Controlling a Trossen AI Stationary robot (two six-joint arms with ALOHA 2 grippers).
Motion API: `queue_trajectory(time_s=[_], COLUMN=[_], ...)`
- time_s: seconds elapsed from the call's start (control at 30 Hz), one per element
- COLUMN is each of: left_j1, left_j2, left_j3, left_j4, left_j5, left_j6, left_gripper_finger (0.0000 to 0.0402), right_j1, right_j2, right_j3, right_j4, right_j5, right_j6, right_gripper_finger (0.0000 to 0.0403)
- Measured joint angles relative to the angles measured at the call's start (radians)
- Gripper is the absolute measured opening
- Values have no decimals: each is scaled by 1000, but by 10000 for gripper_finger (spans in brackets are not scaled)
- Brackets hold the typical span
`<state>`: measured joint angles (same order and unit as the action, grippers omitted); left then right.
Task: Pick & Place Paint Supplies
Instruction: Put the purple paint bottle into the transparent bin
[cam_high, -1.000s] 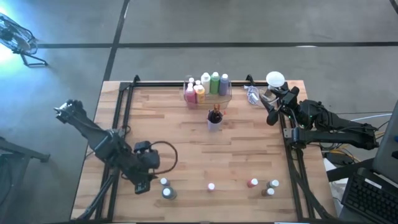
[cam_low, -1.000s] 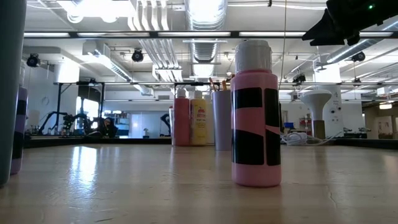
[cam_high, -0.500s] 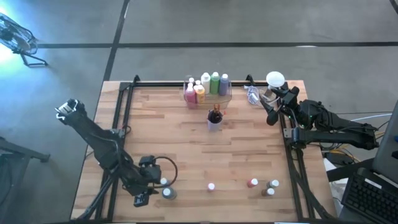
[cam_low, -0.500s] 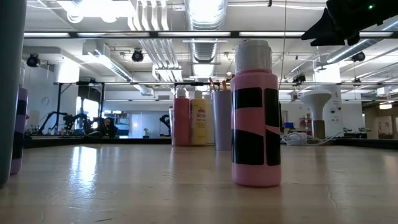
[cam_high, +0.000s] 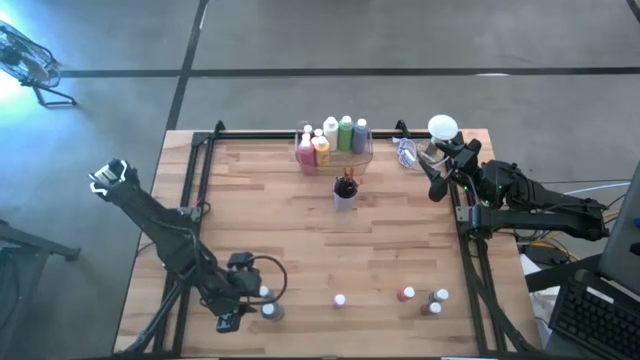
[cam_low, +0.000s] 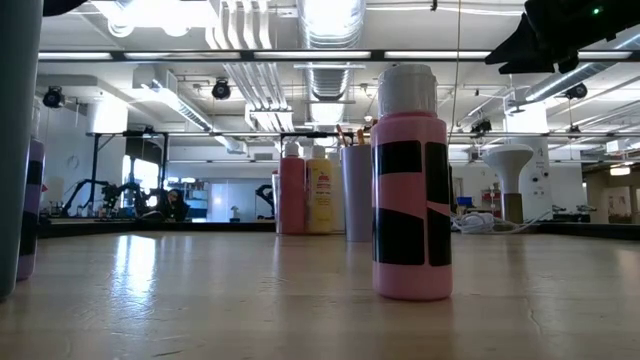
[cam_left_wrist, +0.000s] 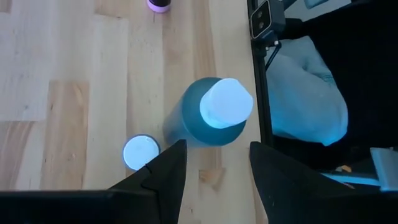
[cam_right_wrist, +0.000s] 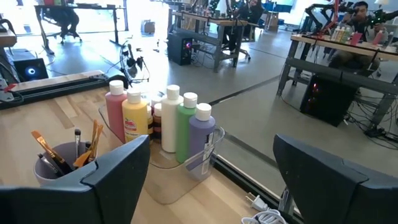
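Left gripper (cam_left_wrist: 214, 165) hangs over the near-left corner of the table (cam_high: 300, 250), jaws parted and gripping nothing. Right beyond its fingertips (cam_left_wrist: 171, 163) stands a tall teal bottle (cam_left_wrist: 208, 115) with a white cap, not yet between them; a small white-capped bottle (cam_left_wrist: 141, 152) sits just beside one finger. Mid-table, a pink bottle (cam_low: 411, 185) stands alone. Over on the right edge, the right gripper (cam_right_wrist: 211, 165) waits, spread wide and empty, facing the clear bin of bottles (cam_right_wrist: 163, 127) and the brush cup (cam_right_wrist: 62, 158).
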<state>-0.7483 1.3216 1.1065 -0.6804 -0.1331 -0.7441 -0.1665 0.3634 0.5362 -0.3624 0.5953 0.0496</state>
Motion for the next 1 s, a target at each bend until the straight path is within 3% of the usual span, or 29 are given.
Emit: queue_trajectory(time_s=[1.0], left_j1=[0], left_j2=[77], left_j3=[-30], left_j4=[158], left_j5=[-51], left_j6=[108], left_gripper_finger=[199], right_j1=[0], right_j2=[0], right_j3=[0], right_j4=[0], right_j5=[0], right_j6=[1], right_gripper_finger=[252])
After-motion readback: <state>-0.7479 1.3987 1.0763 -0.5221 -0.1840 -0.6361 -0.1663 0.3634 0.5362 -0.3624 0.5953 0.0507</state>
